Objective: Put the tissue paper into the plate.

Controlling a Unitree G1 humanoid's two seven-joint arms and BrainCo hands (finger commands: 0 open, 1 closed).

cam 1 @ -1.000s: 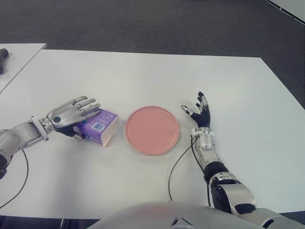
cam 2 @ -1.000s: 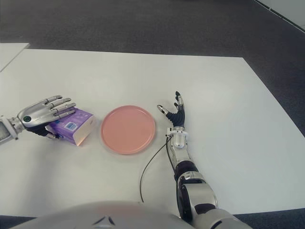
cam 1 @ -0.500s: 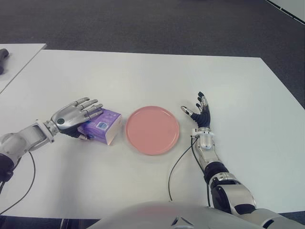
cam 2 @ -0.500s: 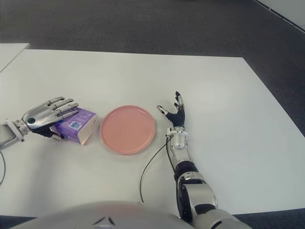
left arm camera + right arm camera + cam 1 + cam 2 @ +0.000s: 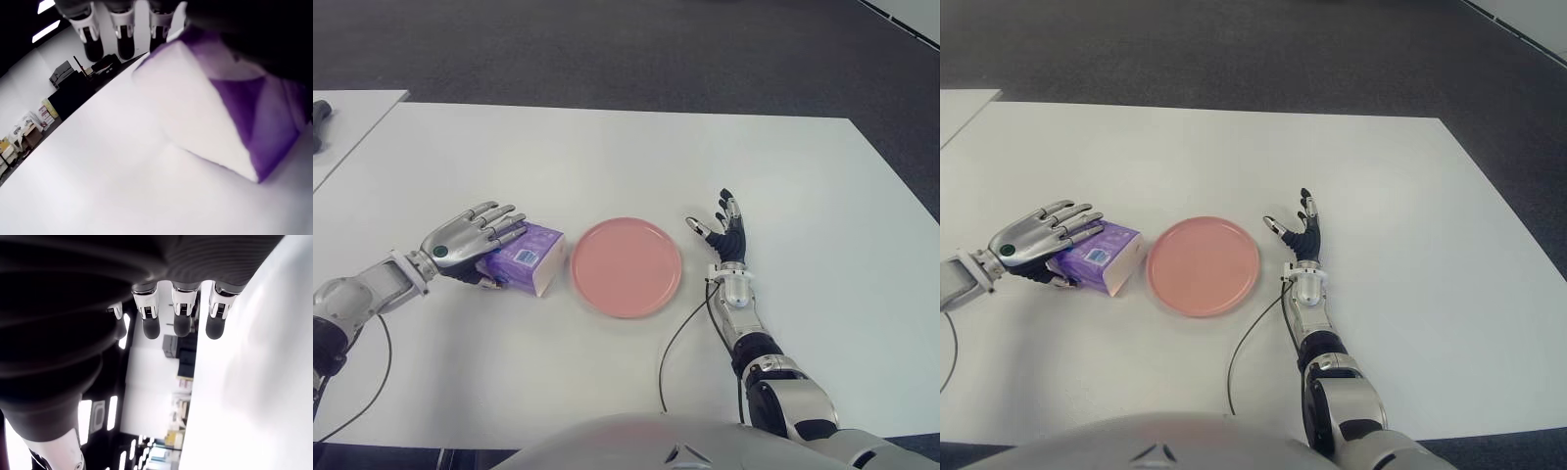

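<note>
A purple tissue pack [image 5: 527, 257] lies on the white table [image 5: 607, 157], just left of the pink plate [image 5: 626, 266] and almost touching its rim. My left hand [image 5: 475, 238] covers the pack from the left. Its fingers [image 5: 122, 29] stretch straight over the pack's top [image 5: 244, 103], and the thumb sits at the pack's near side. The fingers are not curled around it. Right of the plate, my right hand [image 5: 722, 223] shows with fingers spread, holding nothing. The plate holds nothing.
A thin black cable [image 5: 680, 333] runs from the right wrist toward the table's near edge. At the far left stands a second white table [image 5: 352, 122] with a dark object [image 5: 319, 122] at its edge. Dark carpet lies beyond.
My left hand has shifted right, and the tissue pack has moved with it, closer to the plate and flatter on the table. The right hand has not moved.
</note>
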